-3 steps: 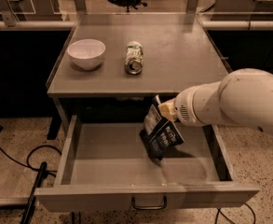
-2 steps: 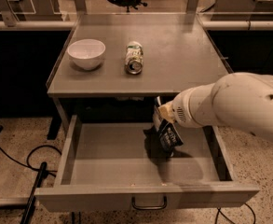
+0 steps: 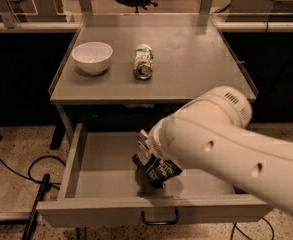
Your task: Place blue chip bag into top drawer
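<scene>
While arm (image 3: 226,144) stoops, pincer (image 3: 147,151) overhangs drawer (image 3: 103,156).

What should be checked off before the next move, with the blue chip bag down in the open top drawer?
1. Top drawer pulled out far enough: ok, most of its floor shows.
2. Blue chip bag within the drawer walls: ok, it sits low inside, near the front middle.
3. Bag resting on the drawer floor: cannot tell.
4. Gripper at the bag's upper edge inside the drawer: ok. Whether it grips the bag: cannot tell, because the arm hides it.
5. White bowl and can out of the arm's way: ok, both are on the tabletop, behind the drawer.
</scene>
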